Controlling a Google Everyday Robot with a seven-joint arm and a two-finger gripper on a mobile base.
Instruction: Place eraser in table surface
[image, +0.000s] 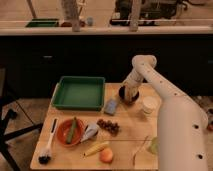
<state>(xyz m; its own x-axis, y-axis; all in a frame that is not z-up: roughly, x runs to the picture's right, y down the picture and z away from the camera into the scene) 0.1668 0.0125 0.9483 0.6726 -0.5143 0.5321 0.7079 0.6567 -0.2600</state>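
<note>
The eraser (111, 105), a small pale blue block, lies flat on the table surface (127, 135) just off the front right corner of the green tray (79, 92). My gripper (128, 95) hangs at the end of the white arm, low over a dark round bowl (131, 98) to the right of the eraser. A short gap separates the gripper from the eraser. The gripper's tip merges with the dark bowl behind it.
A white cup (148, 105) stands right of the dark bowl. Toward the front sit a red bowl (70, 131) holding a green vegetable, a brush (48, 147), dark grapes (108, 125), a banana (95, 148) and an orange fruit (106, 156). My white body (180, 135) covers the table's right side.
</note>
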